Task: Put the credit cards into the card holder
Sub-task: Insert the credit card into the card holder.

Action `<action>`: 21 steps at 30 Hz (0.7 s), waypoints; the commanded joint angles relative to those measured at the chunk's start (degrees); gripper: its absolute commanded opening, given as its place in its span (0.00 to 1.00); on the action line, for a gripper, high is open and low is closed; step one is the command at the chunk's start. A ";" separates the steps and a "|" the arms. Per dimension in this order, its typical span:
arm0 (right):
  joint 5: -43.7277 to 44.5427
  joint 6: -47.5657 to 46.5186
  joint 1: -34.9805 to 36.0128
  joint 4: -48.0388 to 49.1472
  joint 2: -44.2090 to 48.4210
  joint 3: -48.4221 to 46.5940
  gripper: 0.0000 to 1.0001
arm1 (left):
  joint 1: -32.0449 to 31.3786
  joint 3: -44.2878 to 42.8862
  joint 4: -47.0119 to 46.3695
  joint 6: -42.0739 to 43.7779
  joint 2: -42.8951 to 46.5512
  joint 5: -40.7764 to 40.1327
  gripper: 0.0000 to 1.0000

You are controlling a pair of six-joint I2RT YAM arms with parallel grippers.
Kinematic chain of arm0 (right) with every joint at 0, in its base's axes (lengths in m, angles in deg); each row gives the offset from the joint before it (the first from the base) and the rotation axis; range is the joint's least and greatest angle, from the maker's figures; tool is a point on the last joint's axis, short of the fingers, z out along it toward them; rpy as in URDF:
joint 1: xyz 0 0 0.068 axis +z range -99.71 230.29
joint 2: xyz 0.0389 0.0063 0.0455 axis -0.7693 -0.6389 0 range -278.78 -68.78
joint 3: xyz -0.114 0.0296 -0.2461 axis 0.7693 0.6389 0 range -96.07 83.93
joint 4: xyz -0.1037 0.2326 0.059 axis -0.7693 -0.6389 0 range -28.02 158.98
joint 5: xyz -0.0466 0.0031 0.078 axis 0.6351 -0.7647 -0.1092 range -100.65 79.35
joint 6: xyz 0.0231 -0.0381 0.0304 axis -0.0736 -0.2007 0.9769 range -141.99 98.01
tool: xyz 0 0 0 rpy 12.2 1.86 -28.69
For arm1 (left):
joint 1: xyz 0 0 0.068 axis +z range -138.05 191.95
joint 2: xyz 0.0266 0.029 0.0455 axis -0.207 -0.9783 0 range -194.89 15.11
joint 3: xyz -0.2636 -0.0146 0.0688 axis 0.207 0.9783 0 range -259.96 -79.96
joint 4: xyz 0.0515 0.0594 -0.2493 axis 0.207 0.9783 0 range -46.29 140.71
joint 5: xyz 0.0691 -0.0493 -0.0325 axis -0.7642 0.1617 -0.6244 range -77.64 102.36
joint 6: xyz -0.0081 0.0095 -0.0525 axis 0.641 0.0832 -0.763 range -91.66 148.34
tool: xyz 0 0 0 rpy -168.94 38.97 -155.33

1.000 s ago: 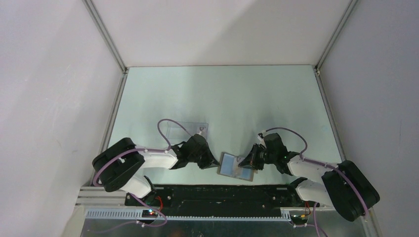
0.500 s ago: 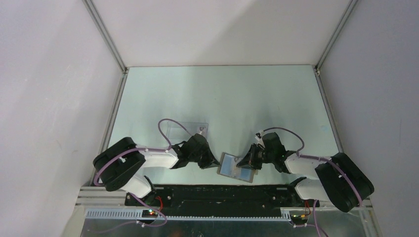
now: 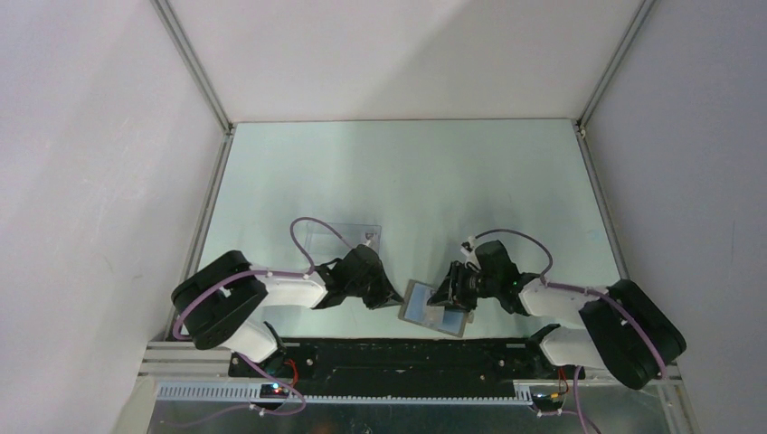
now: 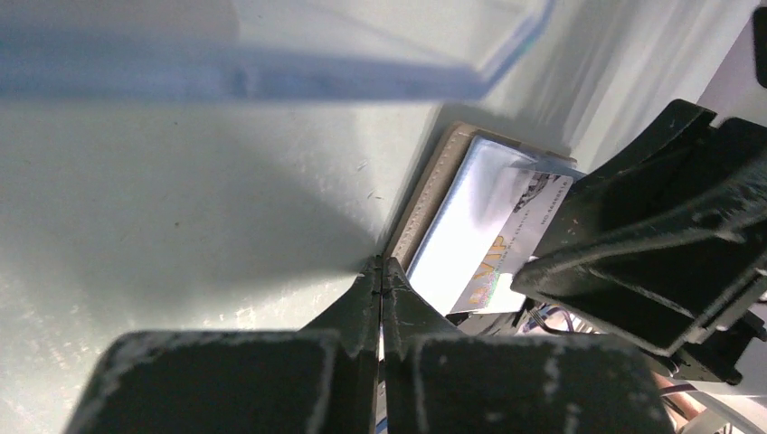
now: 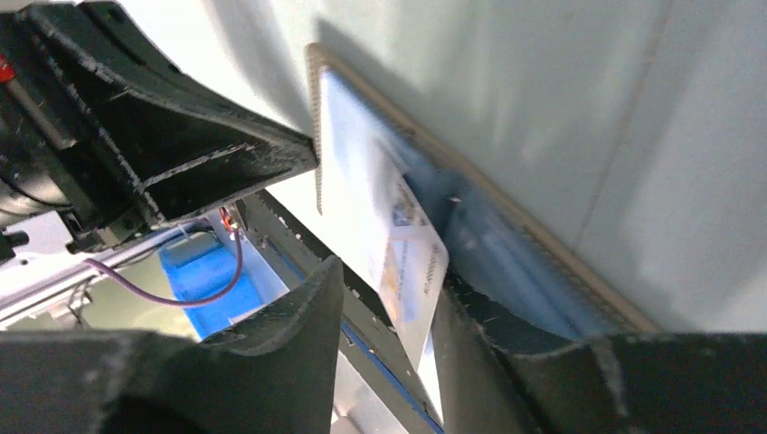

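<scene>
Between right gripper [image 5: 387, 303] jaws, credit card [image 5: 414, 268]

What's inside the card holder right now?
One credit card is partly slid into the light blue lining of the open card holder, with its printed end sticking out. Whether more cards sit deeper under the lining cannot be seen, because the lining covers them.

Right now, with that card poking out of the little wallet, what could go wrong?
The card is only partly in the wallet, and the right fingers stand apart around it; it might tip or slip out.
The left fingers, shut, touch just the wallet's edge, so pushing the card could slide the wallet.
The wallet lies close to the table's near edge and might be shoved off.
</scene>
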 commanded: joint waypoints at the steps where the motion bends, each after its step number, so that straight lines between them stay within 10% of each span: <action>1: 6.66 -3.40 2.60 -13.38 4.77 -2.86 0.48 | -0.46 -0.64 0.77 0.15 -1.10 0.36 0.00; 6: 9.82 -4.96 3.81 -21.99 9.99 -5.18 0.70 | -0.47 -0.75 0.77 0.27 -1.26 0.55 0.00; 11: 9.47 -5.06 4.49 -21.54 8.99 -5.39 0.70 | -0.59 -1.11 0.77 0.35 -1.35 0.75 0.00; 18: 6.12 -6.41 4.67 -17.37 -0.92 -9.43 0.48 | -0.90 -0.92 0.78 -0.07 -0.57 0.53 0.00; 21: 5.21 -5.67 4.83 -14.18 -4.87 -11.00 0.24 | -1.03 -0.40 0.77 -0.62 0.33 0.35 0.00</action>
